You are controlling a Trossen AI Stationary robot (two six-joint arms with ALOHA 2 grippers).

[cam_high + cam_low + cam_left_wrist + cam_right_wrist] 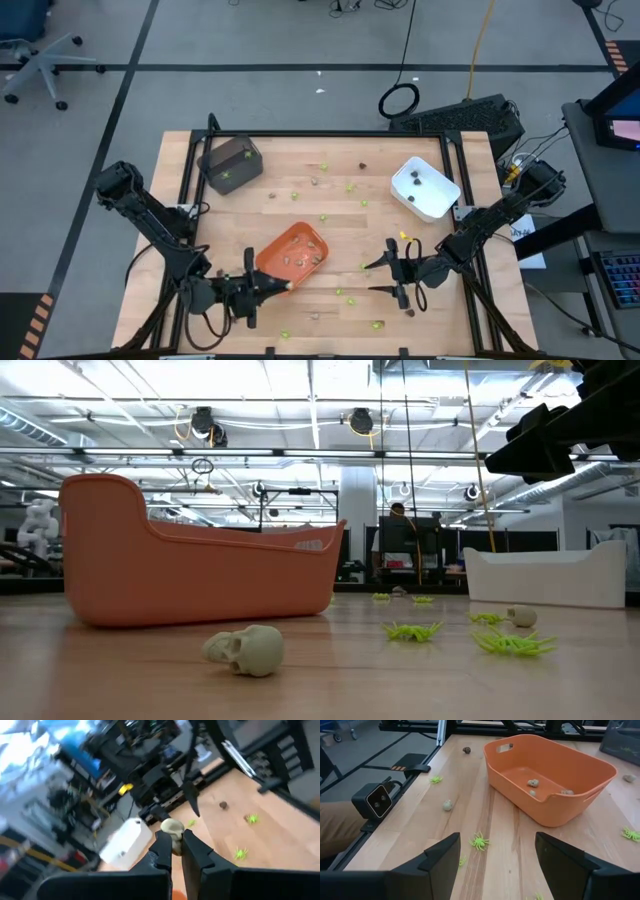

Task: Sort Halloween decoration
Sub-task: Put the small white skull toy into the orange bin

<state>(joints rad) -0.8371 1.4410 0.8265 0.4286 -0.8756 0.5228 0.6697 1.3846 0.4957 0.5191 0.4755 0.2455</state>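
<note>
The Halloween decoration is many tiny pieces spread over the wooden table: lime-green spiders (pixel 479 841), tan skulls (pixel 245 650) and dark brown bits (pixel 466 750). A few tan pieces (pixel 533 783) lie inside the orange tray (pixel 293 255). My left gripper (pixel 275 285) hovers by the near left corner of that tray, shut on a tan skull (pixel 172 826). My right gripper (pixel 497 850) stands open over the table to the tray's right, with nothing between its fingers. My left gripper pinches the tan skull's two sides (pixel 173 834) between its two fingers (pixel 162 849). The skull sticks out past the fingertips. The fingers lie about level and come from the table's left. The skull is lifted clear of the table.
A dark grey tray (pixel 230 163) stands at the far left and a white tray (pixel 425 187) at the far right. A black frame (pixel 330 136) runs along the table's far edge. A small camera block (pixel 375 800) sits at the near edge.
</note>
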